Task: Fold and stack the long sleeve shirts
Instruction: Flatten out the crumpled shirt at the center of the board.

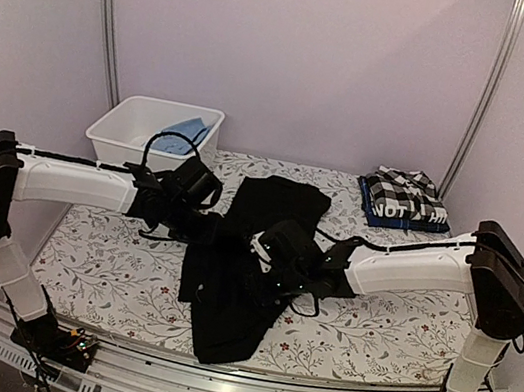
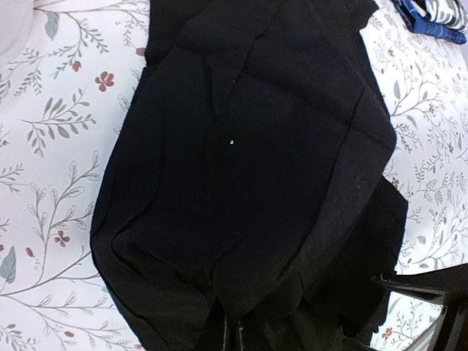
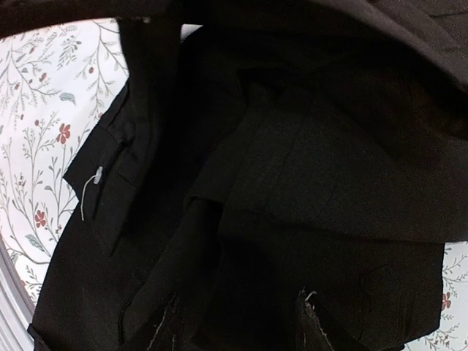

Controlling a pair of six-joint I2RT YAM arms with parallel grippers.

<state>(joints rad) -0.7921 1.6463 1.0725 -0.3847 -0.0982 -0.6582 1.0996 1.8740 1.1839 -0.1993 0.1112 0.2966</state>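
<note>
Floral table (image 1: 98, 264); shirt (image 1: 224, 326) beneath right pincer (image 1: 271, 250)

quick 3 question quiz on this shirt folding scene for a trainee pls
1. True or false: the plain black cloth shirt lies folded on the finished pile.
2. What lies on the dark shirt with white lettering? A) black-and-white checked shirt B) red towel C) grey sock
3. Fill in: the white plastic bin stands at the far ____ corner of the floral-patterned table.

Key: 1 false, it lies loose mid-table. 2 A. 3 left.
</note>
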